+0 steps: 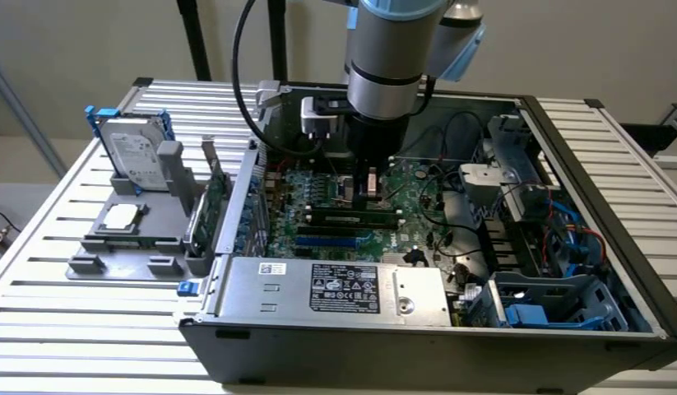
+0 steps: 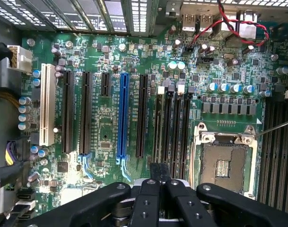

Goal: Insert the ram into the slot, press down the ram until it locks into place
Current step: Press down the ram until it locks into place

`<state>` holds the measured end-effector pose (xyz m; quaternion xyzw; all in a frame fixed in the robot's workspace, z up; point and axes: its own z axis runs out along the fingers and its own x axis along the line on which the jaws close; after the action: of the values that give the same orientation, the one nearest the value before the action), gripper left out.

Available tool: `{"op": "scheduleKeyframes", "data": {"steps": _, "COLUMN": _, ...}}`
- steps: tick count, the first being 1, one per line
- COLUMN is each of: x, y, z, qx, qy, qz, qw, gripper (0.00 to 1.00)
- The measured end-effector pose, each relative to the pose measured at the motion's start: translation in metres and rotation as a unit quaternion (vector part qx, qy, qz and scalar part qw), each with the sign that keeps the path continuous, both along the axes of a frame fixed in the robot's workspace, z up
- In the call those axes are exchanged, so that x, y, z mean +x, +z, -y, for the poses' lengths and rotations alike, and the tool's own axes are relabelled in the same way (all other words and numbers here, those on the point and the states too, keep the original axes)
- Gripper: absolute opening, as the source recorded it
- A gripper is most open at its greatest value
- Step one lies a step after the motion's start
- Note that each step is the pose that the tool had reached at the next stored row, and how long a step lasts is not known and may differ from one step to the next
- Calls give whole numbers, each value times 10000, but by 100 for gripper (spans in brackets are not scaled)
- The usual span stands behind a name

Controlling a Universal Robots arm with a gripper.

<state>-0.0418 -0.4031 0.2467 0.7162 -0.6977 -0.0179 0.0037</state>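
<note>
The ram (image 1: 350,218), a thin green stick with dark chips, lies lengthwise along a black slot on the motherboard inside the open computer case. My gripper (image 1: 371,196) reaches straight down into the case and its tip stands just over the ram, near the middle of the stick's length. Whether it touches the ram I cannot tell. In the wrist view the gripper (image 2: 159,172) has its two black fingers (image 2: 153,171) closed together, nothing visible between them. Several parallel black memory slots (image 2: 168,125) run away from the fingertips.
A CPU socket (image 2: 224,163) sits beside the memory slots, and a bright blue slot (image 2: 123,116) lies further off. A metal power supply box (image 1: 327,288) fills the case front. A hard drive (image 1: 135,156) and grey fixture (image 1: 118,239) stand at the exterior view's left.
</note>
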Motion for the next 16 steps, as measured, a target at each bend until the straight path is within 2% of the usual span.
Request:
{"op": "scheduleKeyframes", "data": {"steps": 11, "x": 0, "y": 0, "z": 0, "qx": 0, "qy": 0, "qz": 0, "qw": 10000, "gripper": 11}}
{"op": "scheduleKeyframes", "data": {"steps": 16, "x": 0, "y": -55, "z": -21, "qx": -1, "qy": -1, "qz": 1, "qw": 10000, "gripper": 11}}
